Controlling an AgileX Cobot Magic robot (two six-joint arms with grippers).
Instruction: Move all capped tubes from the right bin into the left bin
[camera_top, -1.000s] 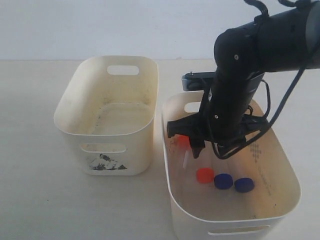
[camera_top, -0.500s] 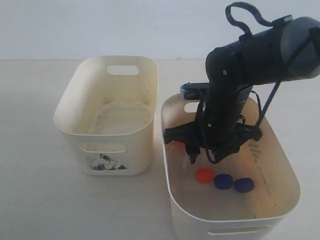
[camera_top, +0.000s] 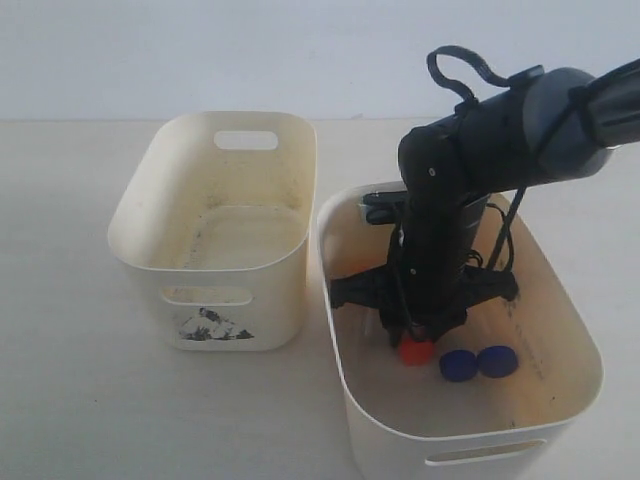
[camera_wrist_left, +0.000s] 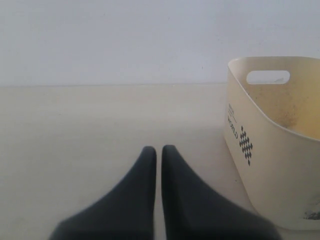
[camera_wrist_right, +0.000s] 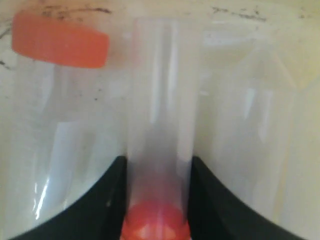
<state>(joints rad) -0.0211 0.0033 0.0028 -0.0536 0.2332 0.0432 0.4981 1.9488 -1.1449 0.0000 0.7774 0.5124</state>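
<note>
- The right gripper (camera_top: 408, 335) reaches down into the right bin (camera_top: 560, 320). In the right wrist view its black fingers (camera_wrist_right: 112, 200) lie against both sides of a tube, so the jaws are clamped on it.
- The gripped tube (camera_wrist_right: 159, 100) is clear plastic with a round orange-red cap at the end nearest the gripper's base.
- A second orange-capped tube (camera_wrist_right: 60, 40) sits just beside it, clear like the first, with its cap at the far end.
- Two dark blue caps (camera_top: 458, 366) show side by side near the gripper. The tubes under them are hidden.
- The left bin (camera_top: 140, 215) stands just beside the right one. It is cream, with handle slots and a small black drawing (camera_top: 215, 325) on its front.
- The left gripper (camera_wrist_left: 156, 152) hangs over the table (camera_wrist_left: 75, 125) near that bin, jaws pressed together.
</note>
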